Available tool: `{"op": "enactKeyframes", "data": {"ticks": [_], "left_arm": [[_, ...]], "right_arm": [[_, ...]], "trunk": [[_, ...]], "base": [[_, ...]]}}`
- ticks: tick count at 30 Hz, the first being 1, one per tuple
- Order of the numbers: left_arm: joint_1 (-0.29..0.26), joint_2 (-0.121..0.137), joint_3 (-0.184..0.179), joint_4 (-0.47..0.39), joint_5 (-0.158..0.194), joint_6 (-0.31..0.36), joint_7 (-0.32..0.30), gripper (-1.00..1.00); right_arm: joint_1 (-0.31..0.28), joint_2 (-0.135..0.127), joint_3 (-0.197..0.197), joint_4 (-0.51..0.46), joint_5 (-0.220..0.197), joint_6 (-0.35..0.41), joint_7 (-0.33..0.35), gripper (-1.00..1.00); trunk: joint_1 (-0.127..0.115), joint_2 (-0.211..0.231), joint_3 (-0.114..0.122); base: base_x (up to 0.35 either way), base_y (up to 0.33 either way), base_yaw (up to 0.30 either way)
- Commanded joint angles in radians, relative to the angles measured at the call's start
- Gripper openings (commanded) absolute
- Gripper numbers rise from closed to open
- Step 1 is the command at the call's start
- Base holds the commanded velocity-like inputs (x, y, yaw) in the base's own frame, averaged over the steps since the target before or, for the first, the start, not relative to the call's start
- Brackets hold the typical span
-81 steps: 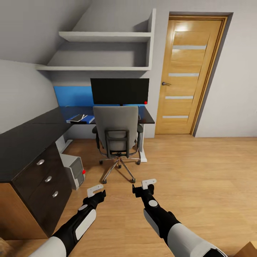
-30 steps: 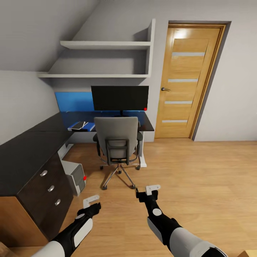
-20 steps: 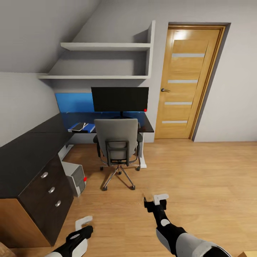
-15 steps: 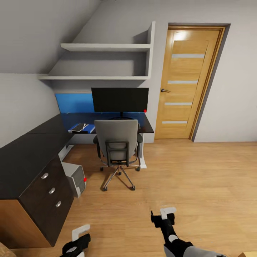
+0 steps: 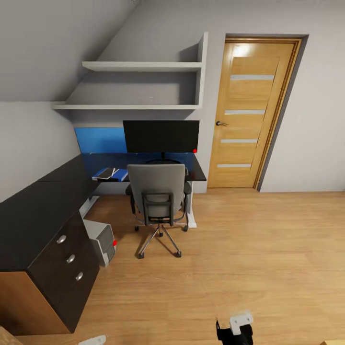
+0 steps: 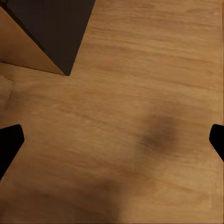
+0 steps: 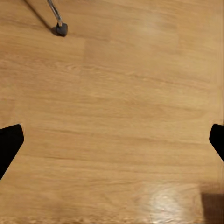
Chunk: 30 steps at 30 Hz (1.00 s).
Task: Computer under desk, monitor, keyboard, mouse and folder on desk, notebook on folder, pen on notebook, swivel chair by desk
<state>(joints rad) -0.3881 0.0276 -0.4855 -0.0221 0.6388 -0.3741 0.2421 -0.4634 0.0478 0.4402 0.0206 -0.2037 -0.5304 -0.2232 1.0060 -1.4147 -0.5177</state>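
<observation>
Attic bedroom, seen from my head camera: my right hand [image 5: 238, 328] sits low at the frame's bottom edge, cut off below the wrist; my left hand [image 5: 93, 340] is just a pale sliver at that same edge. Through each wrist camera the dark fingertips [image 6: 9, 144] stand at opposite borders of the picture, spread wide, holding nothing and touching nothing, bare wood floor [image 7: 121, 116] between them. A chair caster [image 7: 59, 30] shows in the right wrist view; a corner of the drawer block [image 6: 51, 28] shows in the left one.

The monitor [image 5: 161, 136] stands at the back edge of the black worktop [image 5: 33, 211], red dot at its lower right corner. The swivel chair [image 5: 158, 191] is drawn up to the worktop's front edge, its back hiding the surface under the screen; I cannot make out keyboard or mouse. At the worktop's inner corner lies the blue folder [image 5: 120, 174], the dark notebook [image 5: 105, 173] on it, with a thin pale line that may be the pen, too small to be sure. The computer [image 5: 100, 241] rests on the floor beside the drawer block, partly under the worktop
</observation>
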Motion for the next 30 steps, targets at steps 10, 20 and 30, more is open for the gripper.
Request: {"op": "enactKeyframes", "data": {"ticks": [10,20,30], "left_arm": [[0.043,0.050,-0.009,-0.001,-0.009,-0.046,-0.123,1.00],[0.053,0.053,-0.008,-0.001,-0.010,-0.045,-0.130,1.00],[0.054,0.052,-0.010,-0.001,-0.011,-0.036,-0.133,1.00]], "right_arm": [[0.126,0.000,0.009,0.003,-0.008,-0.004,-0.002,1.00],[0.139,0.000,0.009,0.001,-0.009,-0.005,-0.002,1.00],[0.140,0.000,0.009,0.001,-0.009,-0.005,-0.002,1.00]], "trunk": [[-0.039,0.070,0.031],[-0.062,0.112,0.049],[-0.062,0.112,0.049]], "base": [[0.000,0.000,0.000],[0.000,0.000,0.000],[0.000,0.000,0.000]]}}
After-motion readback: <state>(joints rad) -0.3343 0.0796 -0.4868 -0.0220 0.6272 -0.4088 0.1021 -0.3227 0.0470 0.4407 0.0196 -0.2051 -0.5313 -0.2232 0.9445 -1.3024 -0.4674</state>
